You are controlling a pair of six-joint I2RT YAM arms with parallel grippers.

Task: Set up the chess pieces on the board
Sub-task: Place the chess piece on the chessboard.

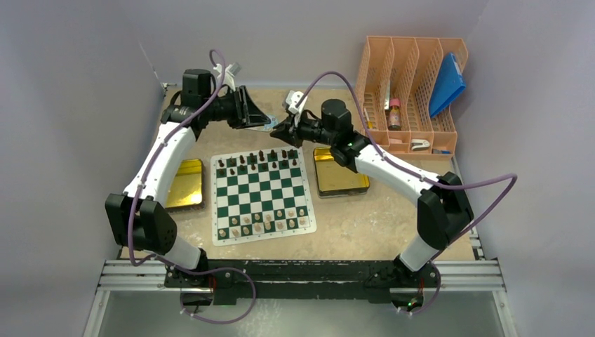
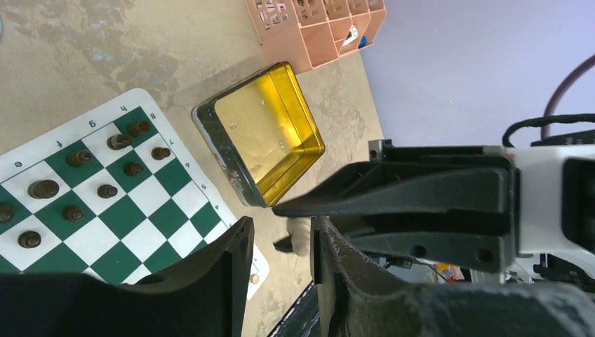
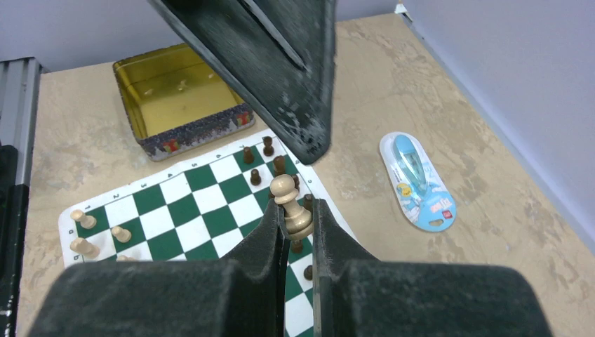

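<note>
Right gripper (image 3: 295,214) was found clamped narrowly on a cream pawn (image 3: 283,188), held upright over the board (image 3: 179,191) at its far edge, above dark pieces (image 3: 248,154). Cream pieces (image 3: 84,219) were ranked nearward. Left gripper (image 2: 281,235) was noted part-open, empty, just beside.

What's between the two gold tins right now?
The board, dark pieces on its far rows, cream pieces on its near rows, lies between the left tin and the right tin. The top external view shows it.
</note>
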